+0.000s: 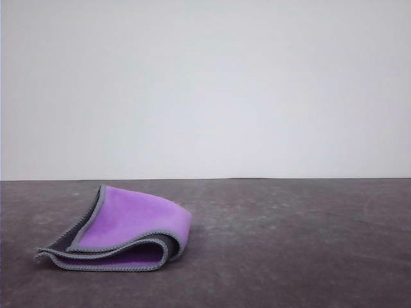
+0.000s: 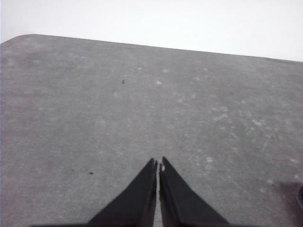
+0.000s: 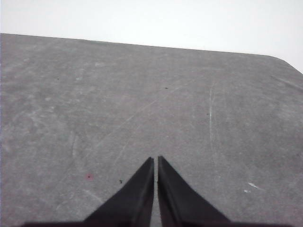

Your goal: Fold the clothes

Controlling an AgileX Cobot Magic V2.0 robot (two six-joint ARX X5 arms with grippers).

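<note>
- Front view: the cloth (image 1: 122,232) lay folded, purple face up, at about 7 o'clock on the worktop (image 1: 289,244); the fold looked done, though loose.
- Left wrist view: left hand (image 2: 158,166) was closed, empty.
- Right wrist view: right hand (image 3: 155,161) was closed, empty.

Cloth (image 1: 131,224): soft, matt fleece-like fabric, purple on one face, dark grey on the other, with light grey stitched edging. Table (image 1: 289,244): dark grey, matt, faintly mottled surface showing fine pale scratches and scuffs. Fingers (image 2: 142,198) (image 3: 137,198): black, smooth, matt, plastic-like finish.
</note>
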